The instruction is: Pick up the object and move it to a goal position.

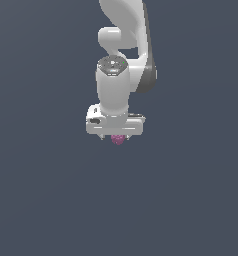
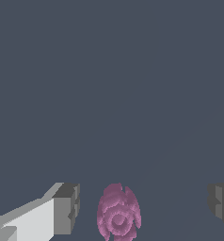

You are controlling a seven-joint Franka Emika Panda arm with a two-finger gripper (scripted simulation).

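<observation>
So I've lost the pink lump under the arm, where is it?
In the exterior view the pink lump sits just below the white gripper, near center. In the wrist view it lies between the open fingers, touching neither.

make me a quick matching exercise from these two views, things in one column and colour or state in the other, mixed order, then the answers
Things:
1. object
2. gripper
3. arm
4. fingers

Colour or state:
A. white, reaching down from the top of the exterior view
B. grey pads, one on each side of the lump
C. pink-magenta and bumpy
D. open, not touching the lump

Pairs: 1-C, 2-D, 3-A, 4-B
</observation>
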